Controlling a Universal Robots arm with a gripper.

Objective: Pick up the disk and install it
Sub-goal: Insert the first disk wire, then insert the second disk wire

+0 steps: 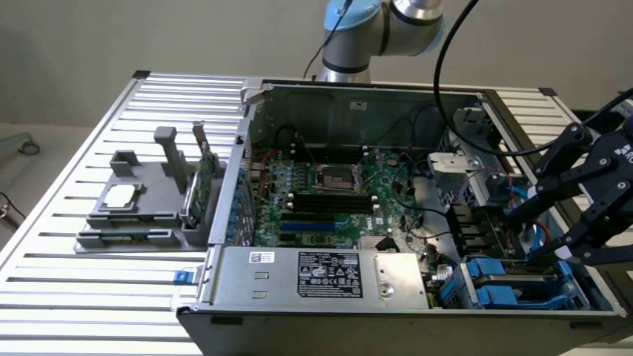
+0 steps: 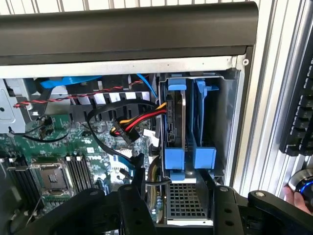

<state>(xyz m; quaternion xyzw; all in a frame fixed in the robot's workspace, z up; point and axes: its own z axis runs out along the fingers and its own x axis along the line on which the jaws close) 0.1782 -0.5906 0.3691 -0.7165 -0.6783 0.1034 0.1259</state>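
The disk [image 2: 177, 122] stands on edge in the drive bay at the corner of the open computer case, its blue carrier [image 2: 175, 157] showing at both ends. A second blue carrier [image 2: 205, 155] sits right beside it. In the exterior view the same blue carriers [image 1: 502, 278] lie at the case's front corner on the exterior view's right. My gripper [image 2: 172, 172] hangs just above this bay, open, one black finger [image 2: 138, 169] on each side of the carriers and nothing held. From outside, the gripper [image 1: 536, 236] reaches down into that corner.
Red, yellow and black cables [image 2: 132, 122] run beside the bay over the motherboard [image 1: 327, 193]. The power supply [image 1: 316, 273] fills the case front. A grey fixture [image 1: 133, 215] on the slatted table holds a green card [image 1: 206, 182] and a small silver chip [image 1: 121, 196]. A hand [image 2: 299, 196] shows nearby.
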